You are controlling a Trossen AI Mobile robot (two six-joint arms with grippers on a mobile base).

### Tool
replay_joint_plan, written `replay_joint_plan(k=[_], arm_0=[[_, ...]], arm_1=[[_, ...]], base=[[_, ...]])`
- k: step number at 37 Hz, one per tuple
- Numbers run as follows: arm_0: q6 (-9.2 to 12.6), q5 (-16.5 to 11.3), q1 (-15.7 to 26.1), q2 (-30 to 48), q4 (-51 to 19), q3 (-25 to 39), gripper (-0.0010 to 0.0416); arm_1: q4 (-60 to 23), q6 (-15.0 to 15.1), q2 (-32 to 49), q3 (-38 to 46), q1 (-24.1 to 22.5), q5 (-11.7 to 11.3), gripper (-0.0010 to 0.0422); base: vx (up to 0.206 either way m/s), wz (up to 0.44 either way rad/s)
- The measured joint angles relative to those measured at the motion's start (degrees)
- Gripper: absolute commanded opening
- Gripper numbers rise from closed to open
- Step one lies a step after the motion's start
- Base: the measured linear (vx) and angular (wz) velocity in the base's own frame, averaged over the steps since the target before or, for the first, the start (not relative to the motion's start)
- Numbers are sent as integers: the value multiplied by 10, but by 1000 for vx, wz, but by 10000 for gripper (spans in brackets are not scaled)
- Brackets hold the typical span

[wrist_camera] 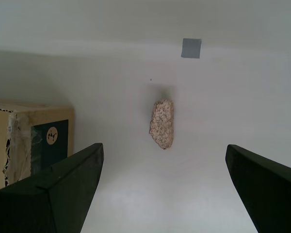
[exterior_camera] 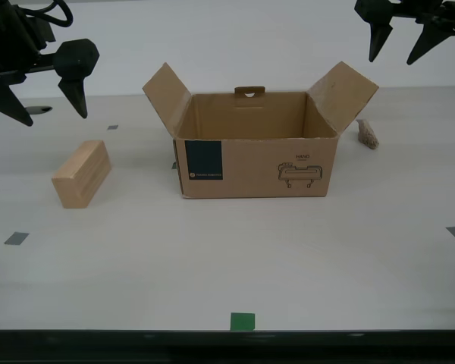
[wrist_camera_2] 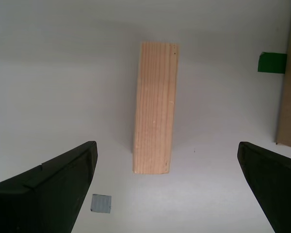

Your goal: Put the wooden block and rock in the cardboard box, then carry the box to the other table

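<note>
A: Where is everything placed?

B: The cardboard box (exterior_camera: pixel 254 155) is seen mid-desk with its flaps open and nothing visible inside. The wooden block (exterior_camera: pixel 82 173) lies on the white desk (exterior_camera: pixel 227 258) toward the exterior view's left, well apart from the box. The rock (exterior_camera: pixel 368 134) is found just beside the box's flap on the exterior view's right.

A: And the jaws?

B: Both pairs are spread wide, and nothing is held. The second gripper (wrist_camera_2: pixel 167 187) is hung above the block, which is framed between its jaws in the second wrist view. The first gripper (wrist_camera: pixel 165 187) is poised above the rock (wrist_camera: pixel 162 124), with a box corner (wrist_camera: pixel 31 141) close by.

A: How is the pickup best done?

B: The block (wrist_camera_2: pixel 155 107) is probably best clamped across its narrow width, so the jaws should be lowered straight down, centred along its length. For the rock, care is likely needed so that the nearby flap is not struck; its uneven surface may be gripped less securely, so a central, deep hold is advised.
</note>
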Motion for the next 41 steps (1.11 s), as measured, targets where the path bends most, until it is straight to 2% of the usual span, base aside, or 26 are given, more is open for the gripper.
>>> replay_joint_plan(k=[25,41], arm_0=[[5,0,0,0,46,0,351],[14,0,1,92,52,3,350]], arm_1=[[-4,-3,0,0,-1,0,396],[-4,-3,0,0,-2,0,396]], base=[[0,0],[0,0]])
